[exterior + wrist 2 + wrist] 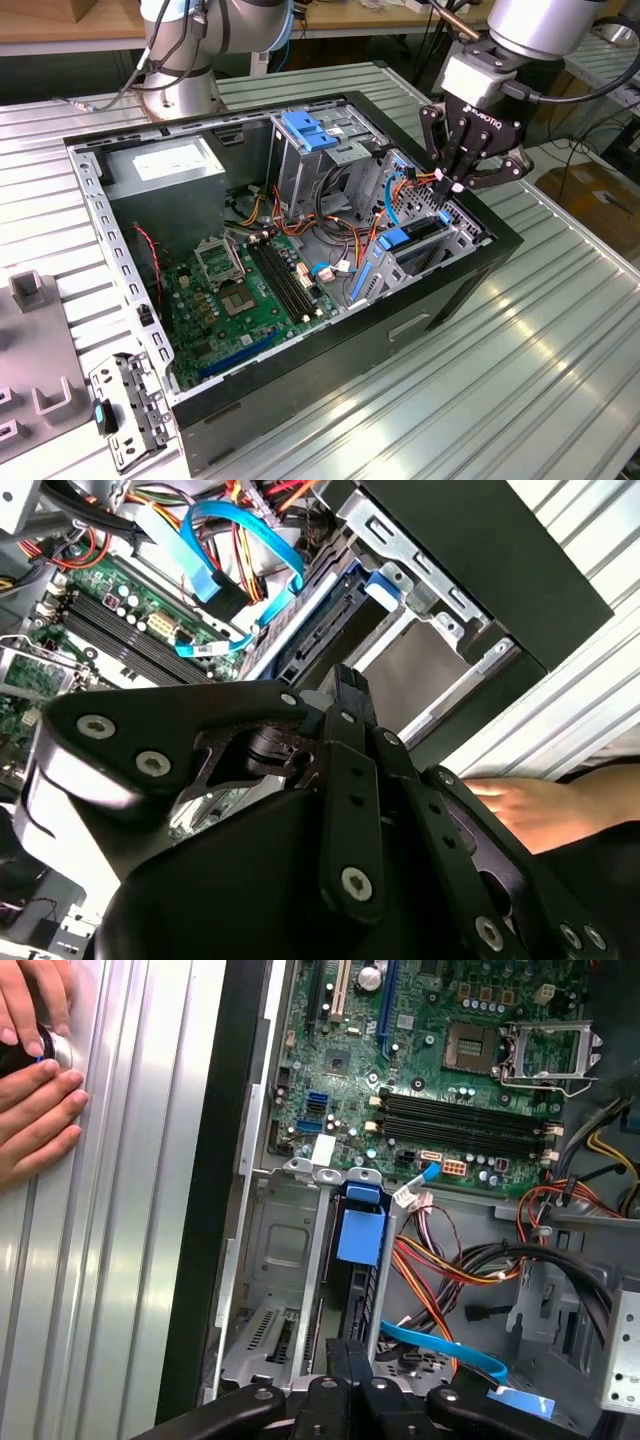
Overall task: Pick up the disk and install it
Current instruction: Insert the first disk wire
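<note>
The disk (421,237) stands on edge inside the drive bay at the open computer case's near-right corner, with its blue plastic tab (394,240) facing the motherboard. In the first wrist view the disk (353,1295) sits in the grey metal bay under the blue tab (360,1235). In the second wrist view its blue-railed edge (318,620) runs along the bay. My gripper (457,184) hangs just above the bay's far end, its fingers drawn together. Both wrist views show the black fingers (337,1355) (345,695) closed, with nothing between them.
A grey box with a white sticker (165,165) and a tall grey cage with a blue cap (305,130) stand at the case's back. Orange and blue cables (400,185) run beside the bay. A person's hand (35,1080) rests on the ribbed table (560,330).
</note>
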You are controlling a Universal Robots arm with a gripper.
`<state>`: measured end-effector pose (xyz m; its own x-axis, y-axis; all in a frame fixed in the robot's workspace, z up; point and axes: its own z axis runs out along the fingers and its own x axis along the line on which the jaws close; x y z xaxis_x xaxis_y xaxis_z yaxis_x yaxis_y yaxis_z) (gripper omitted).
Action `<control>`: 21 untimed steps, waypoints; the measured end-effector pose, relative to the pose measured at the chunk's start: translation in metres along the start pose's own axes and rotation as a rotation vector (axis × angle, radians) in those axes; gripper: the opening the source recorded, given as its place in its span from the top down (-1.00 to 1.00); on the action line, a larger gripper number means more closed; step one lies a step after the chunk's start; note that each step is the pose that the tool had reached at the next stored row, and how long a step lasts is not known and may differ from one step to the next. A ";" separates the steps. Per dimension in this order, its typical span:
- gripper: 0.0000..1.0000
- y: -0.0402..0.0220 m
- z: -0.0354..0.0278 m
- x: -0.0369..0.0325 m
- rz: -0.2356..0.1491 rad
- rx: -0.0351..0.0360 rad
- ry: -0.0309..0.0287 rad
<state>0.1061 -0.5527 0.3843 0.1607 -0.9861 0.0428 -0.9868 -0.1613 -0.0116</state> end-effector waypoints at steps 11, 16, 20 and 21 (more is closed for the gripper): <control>0.79 -0.0187 0.0004 -0.0088 -0.018 0.0008 -0.0002; 0.79 -0.0363 0.0010 -0.0128 -0.025 0.0010 -0.0004; 0.79 -0.0422 0.0012 -0.0147 -0.039 0.0015 -0.0005; 0.79 -0.0422 0.0012 -0.0147 -0.053 0.0021 -0.0006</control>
<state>0.1454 -0.5315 0.3829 0.2132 -0.9761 0.0428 -0.9768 -0.2138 -0.0114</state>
